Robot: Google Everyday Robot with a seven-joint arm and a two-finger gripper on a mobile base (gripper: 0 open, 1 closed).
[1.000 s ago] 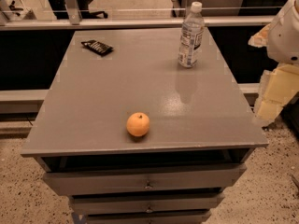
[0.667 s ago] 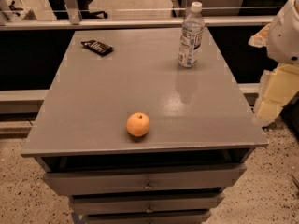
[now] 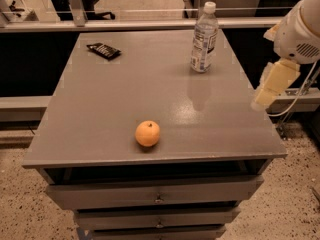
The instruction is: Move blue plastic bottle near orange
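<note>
The blue plastic bottle (image 3: 204, 38), clear with a white cap and a white label, stands upright at the far right of the grey table top (image 3: 115, 99). The orange (image 3: 147, 133) sits near the front edge, left of centre, well apart from the bottle. My gripper (image 3: 274, 86), cream-coloured under a white arm, hangs over the table's right edge. It is to the right of the bottle, nearer the front, and touches nothing.
A flat black packet (image 3: 103, 50) lies at the far left of the table top. Drawers (image 3: 157, 196) are below the front edge. A rail (image 3: 140, 24) runs behind the table. A cable (image 3: 295, 101) hangs by the arm at right.
My gripper and arm have moved a little to the left, closer to the table's right edge. The bottle, the orange and the packet have not moved.
</note>
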